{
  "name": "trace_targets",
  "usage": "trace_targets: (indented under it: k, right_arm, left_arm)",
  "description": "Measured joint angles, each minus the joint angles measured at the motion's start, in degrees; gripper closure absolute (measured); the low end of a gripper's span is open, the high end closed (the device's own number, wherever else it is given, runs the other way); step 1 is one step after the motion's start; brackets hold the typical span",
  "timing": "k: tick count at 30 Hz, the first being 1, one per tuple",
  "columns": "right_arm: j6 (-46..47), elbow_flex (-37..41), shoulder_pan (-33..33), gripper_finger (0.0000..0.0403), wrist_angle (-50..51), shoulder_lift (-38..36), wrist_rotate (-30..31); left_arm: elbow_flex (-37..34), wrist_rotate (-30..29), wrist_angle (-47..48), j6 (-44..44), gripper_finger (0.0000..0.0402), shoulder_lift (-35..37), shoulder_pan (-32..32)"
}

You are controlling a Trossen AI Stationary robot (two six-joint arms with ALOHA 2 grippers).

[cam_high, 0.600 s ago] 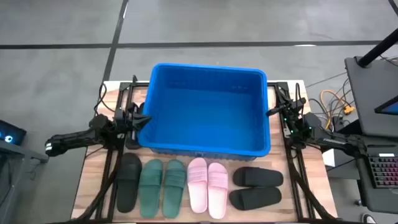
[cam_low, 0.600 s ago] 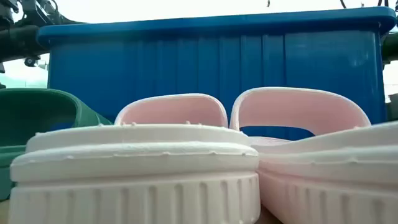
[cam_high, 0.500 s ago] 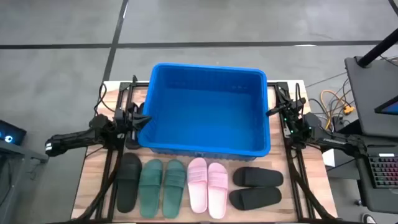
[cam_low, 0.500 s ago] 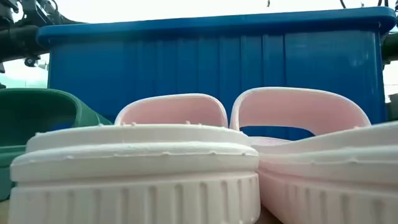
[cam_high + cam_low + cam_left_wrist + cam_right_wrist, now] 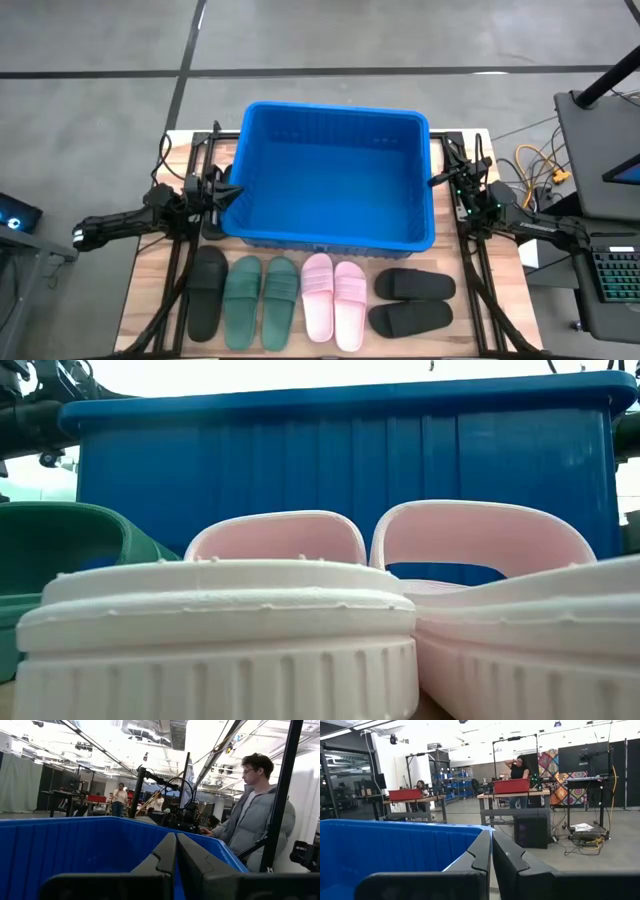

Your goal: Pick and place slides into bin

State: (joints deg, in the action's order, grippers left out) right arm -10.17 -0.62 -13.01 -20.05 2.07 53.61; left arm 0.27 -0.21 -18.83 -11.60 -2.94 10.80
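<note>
The blue bin (image 5: 335, 178) stands at the table's middle and far side. Along the near edge lie the slides, soles down: a single black one (image 5: 207, 292) at the left, a dark green pair (image 5: 260, 302), a pink pair (image 5: 333, 300) and a black pair (image 5: 412, 303) lying crosswise at the right. The pink pair (image 5: 300, 630) fills the low view in front of the bin (image 5: 340, 460). My left gripper (image 5: 226, 190) is shut and empty by the bin's left wall. My right gripper (image 5: 436, 180) is shut and empty by the bin's right wall.
A side table with a laptop (image 5: 600, 150) and cables (image 5: 540, 165) stands beyond the table's right edge. People (image 5: 250, 815) stand in the room behind. Bare wood shows at the table's near corners (image 5: 145, 310).
</note>
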Motion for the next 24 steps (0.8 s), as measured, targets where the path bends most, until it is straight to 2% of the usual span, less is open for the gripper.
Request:
trace_targets:
  k: [24]
  right_arm:
    - [-0.03, 0.01, 0.02, 0.0394, 0.04, 0.0, 0.0]
  left_arm:
    - [0.0, -0.02, 0.0, 0.0, 0.0402, 0.0, 0.0]
